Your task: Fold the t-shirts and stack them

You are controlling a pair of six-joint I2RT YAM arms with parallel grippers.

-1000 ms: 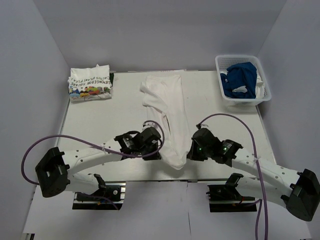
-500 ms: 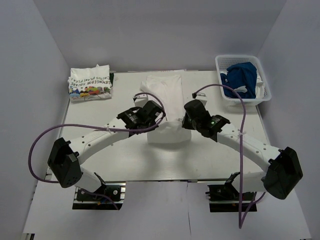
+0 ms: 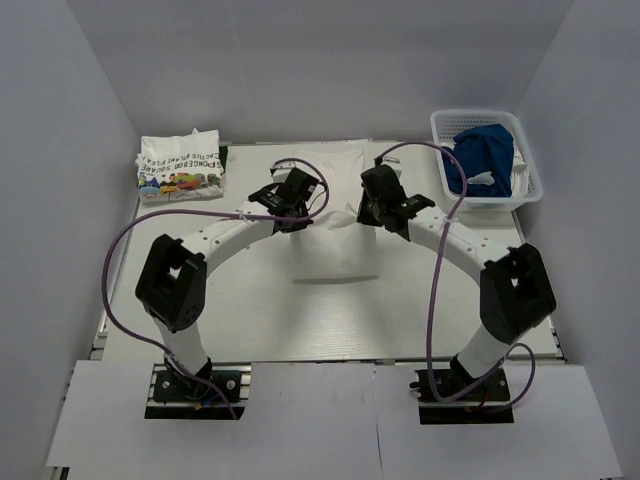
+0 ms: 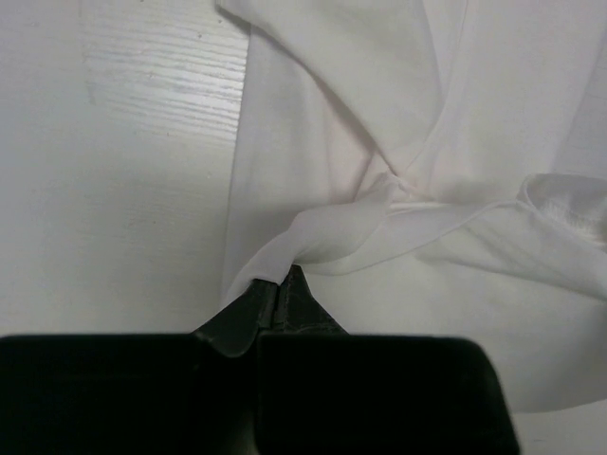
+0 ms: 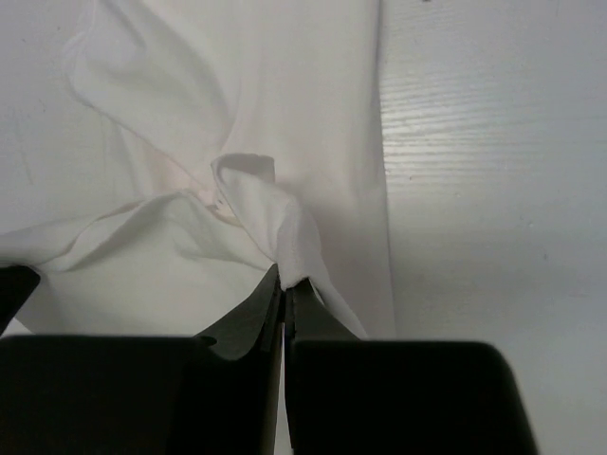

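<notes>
A plain white t-shirt (image 3: 335, 215) lies in the middle of the table, its near end doubled over toward the back. My left gripper (image 3: 297, 222) is shut on that lifted edge at its left corner, the cloth (image 4: 313, 237) pinched at the fingertips. My right gripper (image 3: 366, 217) is shut on the right corner, a tuft of cloth (image 5: 285, 227) bunched between its jaws. A folded white t-shirt with cartoon print and black lettering (image 3: 180, 168) rests at the back left. A blue t-shirt (image 3: 480, 155) is heaped in the basket.
The white plastic basket (image 3: 486, 203) stands at the back right corner. Purple cables arc from both arms over the table (image 3: 200, 280). White walls close in the back and both sides.
Both grippers have carried the near end of the white t-shirt from the front edge toward the back, folding it over itself. The arms are now stretched far forward.
</notes>
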